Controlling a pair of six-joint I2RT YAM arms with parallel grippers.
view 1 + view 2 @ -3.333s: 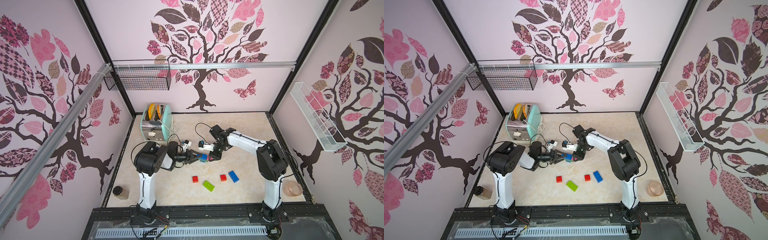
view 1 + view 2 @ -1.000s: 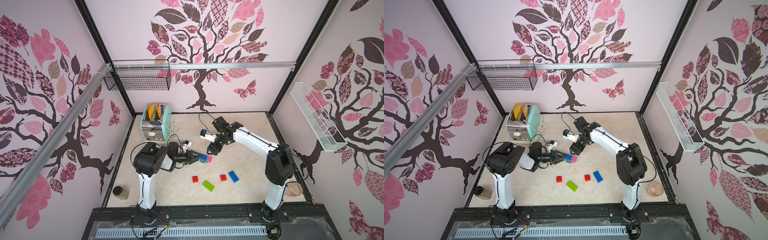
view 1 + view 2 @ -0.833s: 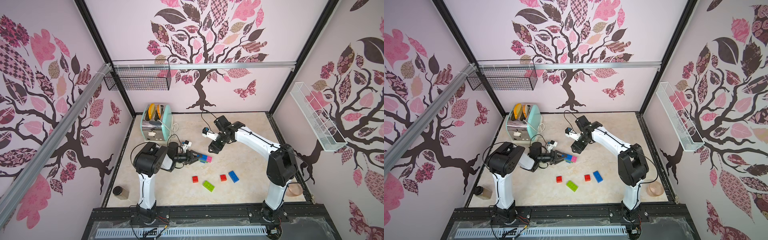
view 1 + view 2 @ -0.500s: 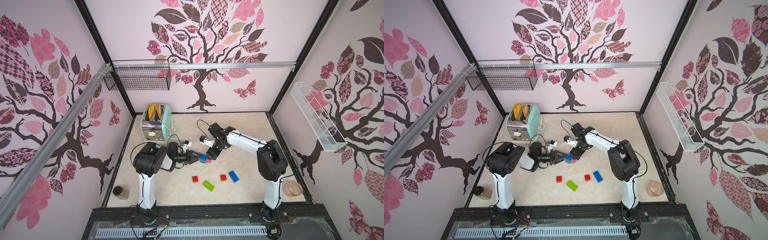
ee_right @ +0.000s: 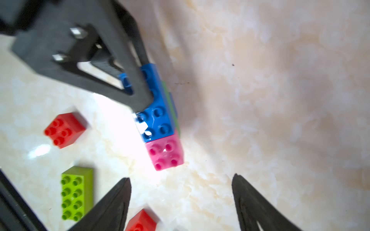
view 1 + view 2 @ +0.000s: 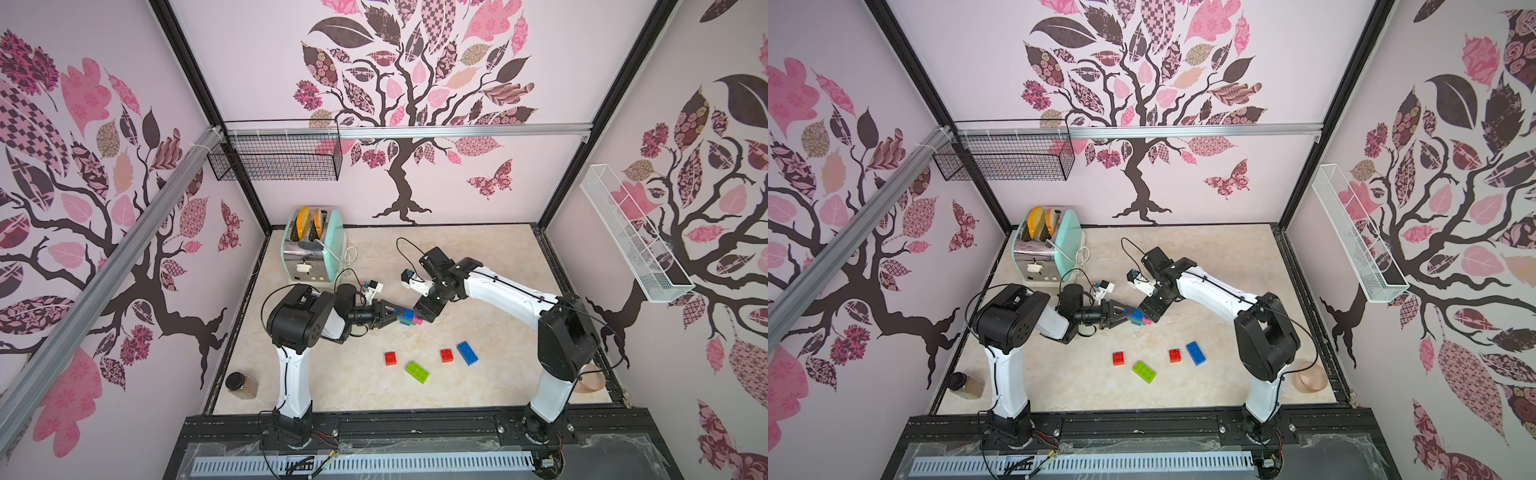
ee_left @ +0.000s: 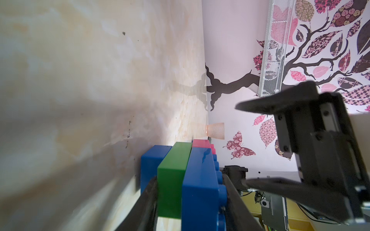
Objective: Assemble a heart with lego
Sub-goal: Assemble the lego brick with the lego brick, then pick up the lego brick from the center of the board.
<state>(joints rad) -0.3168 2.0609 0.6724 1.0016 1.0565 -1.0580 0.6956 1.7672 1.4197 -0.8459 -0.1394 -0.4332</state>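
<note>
Roughly half the job looks done. My left end effector point(image 6: 392, 312) is clamped narrow on the heart point(image 6: 409, 316), which so far is only a small stack: a blue brick lowest, a green one on it, a long blue one on top and a pink brick point(image 5: 164, 152) at the far end beside that top blue. The studs face up, away from the desk point(image 6: 478, 266). I hold the stack low over the desk, about midway between my two arms; I cannot tell whether its underside touches the surface.

My right end effector point(image 5: 181, 178) is spread wide and carries nothing. It hangs just beside the pink end of the heart without touching it.

Four pieces of lego lie loose, nearer my base and well apart from the stack: a red brick point(image 6: 390, 358), a lime brick point(image 6: 417, 371), a second red brick point(image 6: 446, 355) and a long blue brick point(image 6: 467, 353). None of them touch each other.

By my reckoning, four bricks are joined and four are left. The shape does not read as a heart yet, so each loose piece has to be fetched and pressed on, most likely by my free right arm while my left steadies the stack.
</note>
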